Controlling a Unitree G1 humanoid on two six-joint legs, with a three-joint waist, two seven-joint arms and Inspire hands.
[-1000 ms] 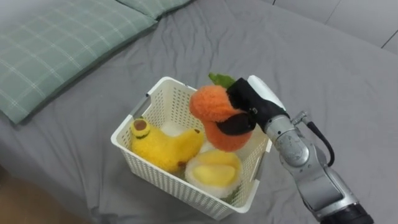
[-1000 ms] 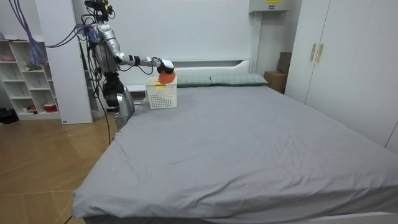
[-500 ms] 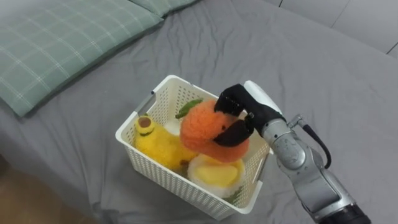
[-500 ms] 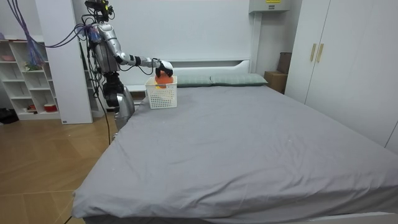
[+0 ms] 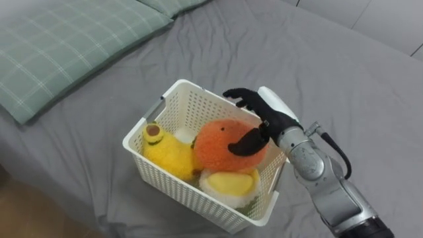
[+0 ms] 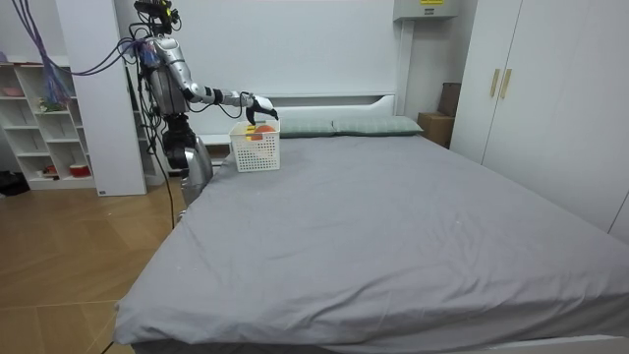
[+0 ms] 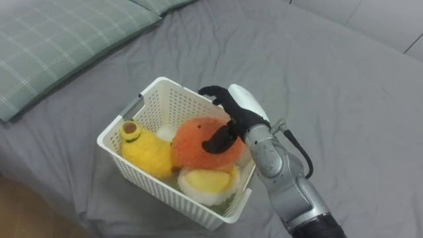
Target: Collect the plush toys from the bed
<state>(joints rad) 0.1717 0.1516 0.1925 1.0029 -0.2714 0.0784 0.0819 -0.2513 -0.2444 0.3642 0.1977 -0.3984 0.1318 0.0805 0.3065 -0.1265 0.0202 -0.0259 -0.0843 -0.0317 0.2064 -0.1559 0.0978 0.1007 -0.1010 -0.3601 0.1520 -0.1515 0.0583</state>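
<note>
Stands at the side of one grey-sheeted bed (image 5: 330,73), near its head, at the room view's left, with the right arm stretched out over the mattress. Beside the robot in that view, one white open shelf unit (image 6: 39,118); at the room view's right, one white wardrobe (image 6: 550,98).

On the bed, one white lattice plastic basket (image 5: 173,192), upright, close to the mattress edge. Inside it, three plush toys counted with certainty:
- one round orange plush toy (image 5: 221,142), uppermost and near the middle;
- one yellow plush toy with a brown-and-green top (image 5: 165,152), against the basket's left wall;
- one round yellow-and-white plush toy (image 5: 230,184), low at the near right, touching the orange one from below.

Behind the yellow toy, a pale shape, too hidden to name. No toy seen on the stretch of sheet around the basket.

Over the basket's far right corner, one right hand (image 5: 269,118), fingers (image 5: 241,98) spread apart and reaching out above the rim, curled round nothing. Thumb lying against the upper right of the round orange plush toy, without any clamp on it. Seen in the room view as well, just above the basket (image 6: 255,149).

Two green checked pillows at the head of the bed: one large (image 5: 73,46) to the left of the basket and apart from it, a second (image 5: 175,5) showing a corner at the top edge.
</note>
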